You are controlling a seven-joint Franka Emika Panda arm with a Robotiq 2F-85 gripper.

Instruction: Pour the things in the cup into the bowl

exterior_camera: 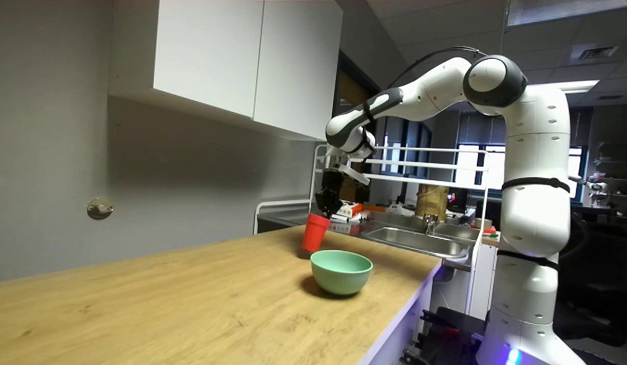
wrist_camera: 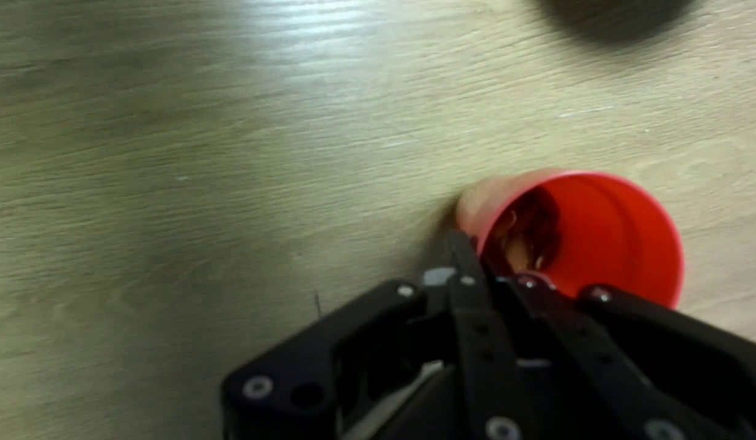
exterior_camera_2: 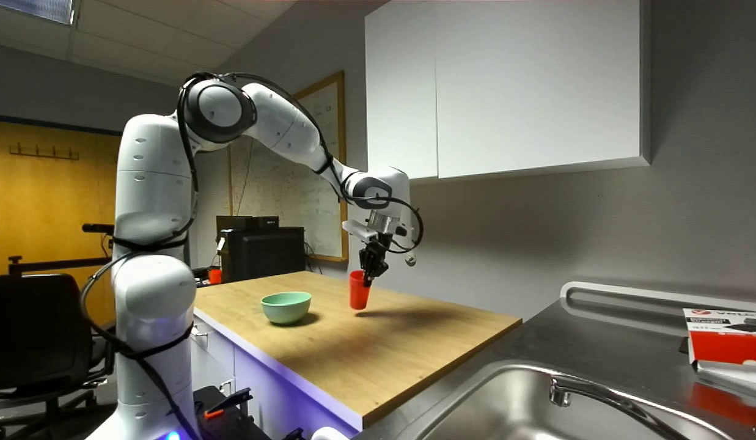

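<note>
Cup (exterior_camera: 315,235): in an exterior view, approx ctr of frame; red, tilted, top leaning R, base close to wood counter (exterior_camera: 191,299).
Gripper (exterior_camera: 327,212): right above cup, pointing down, at its rim.
Bowl (exterior_camera: 342,276): mint grn, upright on counter, below & R of cup in frame.
Arm (exterior_camera: 536,182): wht, R side of frame, reaching over to L.
Sink (exterior_camera: 419,243): R of ctr, past end of counter.
Cabinets (exterior_camera: 207,56): wht, upper L to upper ctr.
Bowl vs cup: in an exterior view, bowl (exterior_camera_2: 286,310) L of ctr, cup (exterior_camera_2: 358,293) approx ctr, apart; cup top tipped slightly R, away from bowl.
Box (exterior_camera_2: 726,345): red/wht, R edge of frame, on dk worktop (exterior_camera_2: 622,348).
Chair (exterior_camera_2: 38,336): blk, lower L.
Cup mouth: wrist view, R of ctr.
Contents (wrist_camera: 521,241): brownish bits down in cup, blurry, can't ID.
Fingers (wrist_camera: 472,293): up from bottom of frame, one outside cup, one inside, pinching cup wall.
</note>
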